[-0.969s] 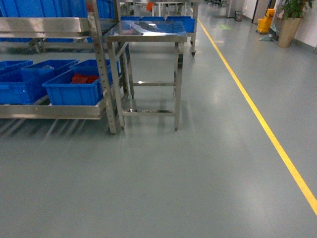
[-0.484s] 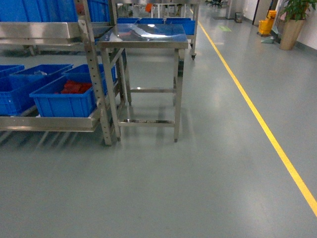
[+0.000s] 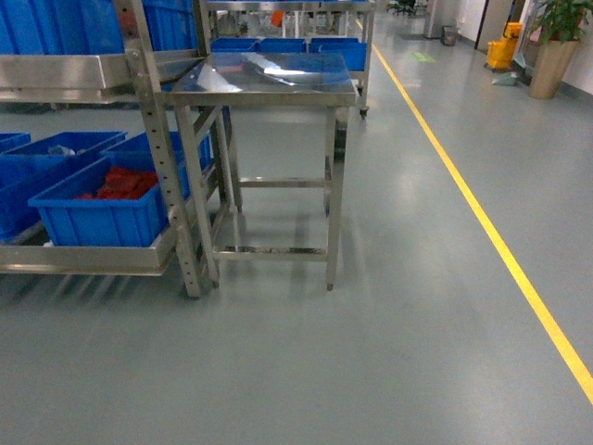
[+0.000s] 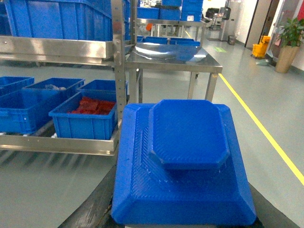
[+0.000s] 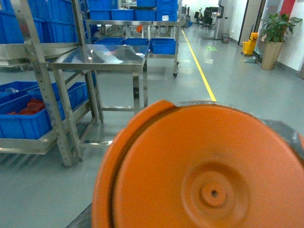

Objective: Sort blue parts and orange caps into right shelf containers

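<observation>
- Right wrist view is filled by an orange cap, a smooth round disc with a raised centre and a small hole. It looks like rigid, light plastic and probably slick, so the safest hold is across the rim rather than the flat face.
- Left wrist view shows a blue part, a stepped octagonal block with a finely ribbed surface. It looks stiff and light, and the ribbing should help grip. Take it by the straight side edges.
- Both grippers show only in part in the wrist views. Both pieces sit right against the lenses and hide most of the fingers, so I cannot tell just how wide the jaws are, but they are most likely held.
- The steel table is the landmark. Just left of it, on the low level of the shelf rack, sits a blue crate holding a pile of red-orange pieces.
- Those pieces are too small to make out any markings.
- More blue crates are cut off at the left edge, contents unclear.
</observation>
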Tool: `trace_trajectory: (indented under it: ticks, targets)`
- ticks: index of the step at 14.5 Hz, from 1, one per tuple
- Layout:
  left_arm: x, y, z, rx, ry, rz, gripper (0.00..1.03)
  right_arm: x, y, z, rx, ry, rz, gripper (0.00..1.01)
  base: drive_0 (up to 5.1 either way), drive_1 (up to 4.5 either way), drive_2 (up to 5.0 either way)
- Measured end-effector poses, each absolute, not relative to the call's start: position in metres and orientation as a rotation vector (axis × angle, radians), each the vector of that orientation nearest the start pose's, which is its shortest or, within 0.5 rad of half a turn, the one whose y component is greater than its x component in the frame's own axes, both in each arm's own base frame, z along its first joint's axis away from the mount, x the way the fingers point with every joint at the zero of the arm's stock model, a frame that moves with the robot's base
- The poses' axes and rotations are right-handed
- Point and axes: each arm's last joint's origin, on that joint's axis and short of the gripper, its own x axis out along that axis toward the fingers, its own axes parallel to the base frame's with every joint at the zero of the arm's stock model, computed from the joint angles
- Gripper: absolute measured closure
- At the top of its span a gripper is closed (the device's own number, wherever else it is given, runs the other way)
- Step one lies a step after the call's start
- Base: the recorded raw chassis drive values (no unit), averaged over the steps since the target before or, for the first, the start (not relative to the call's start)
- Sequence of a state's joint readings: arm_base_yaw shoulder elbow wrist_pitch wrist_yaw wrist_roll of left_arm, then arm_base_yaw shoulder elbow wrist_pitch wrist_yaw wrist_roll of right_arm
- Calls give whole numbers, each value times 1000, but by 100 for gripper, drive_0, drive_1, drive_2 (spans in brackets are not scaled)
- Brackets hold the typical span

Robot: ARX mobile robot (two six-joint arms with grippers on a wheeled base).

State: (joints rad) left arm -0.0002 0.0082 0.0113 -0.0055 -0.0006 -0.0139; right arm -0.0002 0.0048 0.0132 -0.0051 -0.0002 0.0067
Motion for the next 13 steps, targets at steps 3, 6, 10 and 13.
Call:
trace_trajectory:
  ticks: [3,6,10,13]
  targets:
    - [98,0,166,-14,4,0,62,97,0,167,7,-1,0,57,-2,413,-417]
    - [98,0,166,-14,3,0,62,97,0,167,7,-4,0,57,-8,418,-434]
    - [98,0,166,-14,3,0,62,97,0,167,7,-2,0,57,-8,418,-434]
    - [98,0,166,-14,5,0,62,97,0,167,7,-2,0,57,-10,419,-439]
